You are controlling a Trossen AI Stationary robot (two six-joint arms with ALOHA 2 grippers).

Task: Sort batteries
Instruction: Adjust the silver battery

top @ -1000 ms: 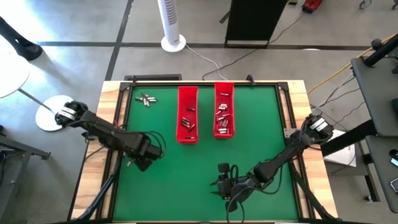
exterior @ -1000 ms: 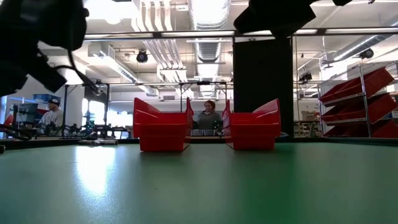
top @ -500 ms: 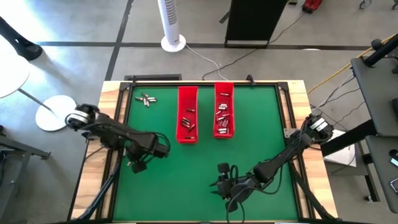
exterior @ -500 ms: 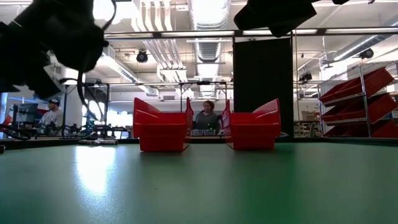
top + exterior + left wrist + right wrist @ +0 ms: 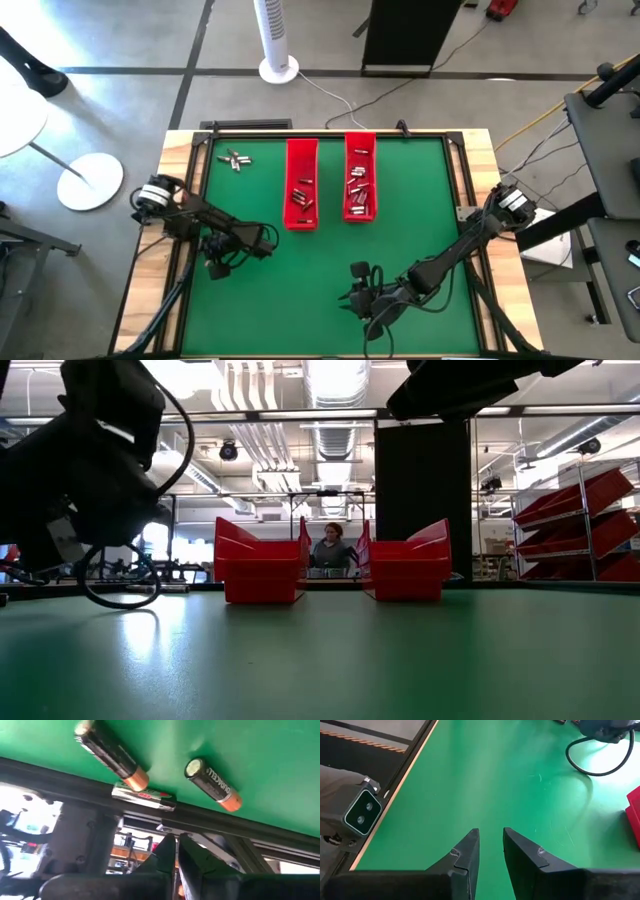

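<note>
Batteries are distributed over four places on the green table (image 5: 330,250). Nearest, the right end effector (image 5: 490,842) is held low over bare mat at the near edge, its fingers narrowly parted, with nothing between them. The left end effector (image 5: 177,851) is positioned over the left half of the table, fingers pressed together and empty. Farther back, two red trays (image 5: 301,183) (image 5: 360,176) are set side by side, each containing several batteries (image 5: 304,195). A small loose cluster of batteries (image 5: 235,159) is seen at the far left corner.
</note>
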